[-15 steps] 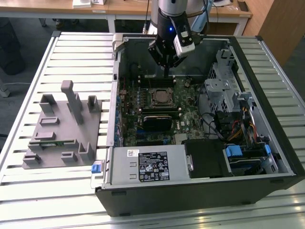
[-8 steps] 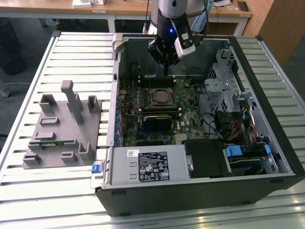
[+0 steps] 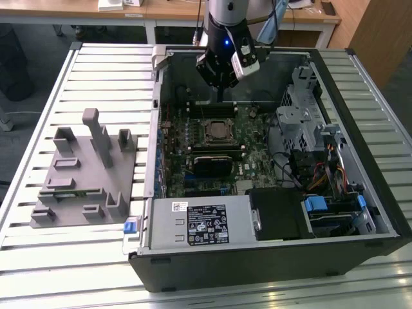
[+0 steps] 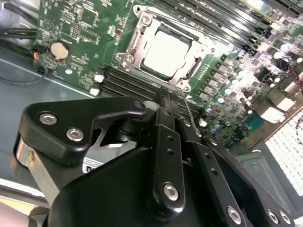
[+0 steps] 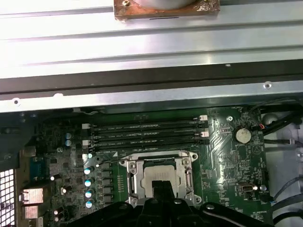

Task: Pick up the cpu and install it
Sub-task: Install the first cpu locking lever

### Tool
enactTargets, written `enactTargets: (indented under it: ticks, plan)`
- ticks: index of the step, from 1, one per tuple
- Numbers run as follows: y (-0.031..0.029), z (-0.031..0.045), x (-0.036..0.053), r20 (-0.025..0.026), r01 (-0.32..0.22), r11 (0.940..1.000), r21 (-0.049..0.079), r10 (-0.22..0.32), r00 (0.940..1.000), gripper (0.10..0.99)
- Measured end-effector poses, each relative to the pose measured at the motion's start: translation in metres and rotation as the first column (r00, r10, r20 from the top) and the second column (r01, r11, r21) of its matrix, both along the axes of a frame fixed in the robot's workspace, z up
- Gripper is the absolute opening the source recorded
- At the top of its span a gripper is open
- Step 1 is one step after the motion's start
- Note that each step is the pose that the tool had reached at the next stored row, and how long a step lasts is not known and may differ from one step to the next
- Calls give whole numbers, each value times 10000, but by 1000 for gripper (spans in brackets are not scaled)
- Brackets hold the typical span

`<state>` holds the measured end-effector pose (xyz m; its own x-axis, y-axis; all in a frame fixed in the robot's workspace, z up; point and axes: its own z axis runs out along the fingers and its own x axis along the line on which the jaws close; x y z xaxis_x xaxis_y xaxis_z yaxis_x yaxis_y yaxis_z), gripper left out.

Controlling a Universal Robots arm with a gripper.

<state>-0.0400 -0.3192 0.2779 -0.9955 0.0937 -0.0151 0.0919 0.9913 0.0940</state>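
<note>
The cpu, a flat square chip with a pale silver top, lies inside the metal frame of the socket on the green motherboard; it also shows in the first wrist view and the exterior view. My gripper hangs over the open computer case, a little above and behind the socket, apart from the chip. In both wrist views its black fingers meet in a narrow point with nothing seen between them.
The open case lies on a slatted metal table. Empty memory slots run behind the socket. A black block, a power supply and a drive cage crowd the board. A grey parts fixture sits at the exterior view's left.
</note>
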Motion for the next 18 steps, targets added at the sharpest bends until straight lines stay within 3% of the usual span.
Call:
enactTargets:
  ticks: [6, 11, 15, 18]
  plan:
    - [-41, -22, -121, 0, -89, 10000, 1, 89, 10000, 106]
    - [-43, -41, -277, 1, -139, 9999, 4, 139, 9999, 106]
    - [-43, -61, -307, 0, -577, 9983, 3, 577, 9983, 106]
    - [-43, -79, -392, -1, -612, 9981, 2, 612, 9981, 106]
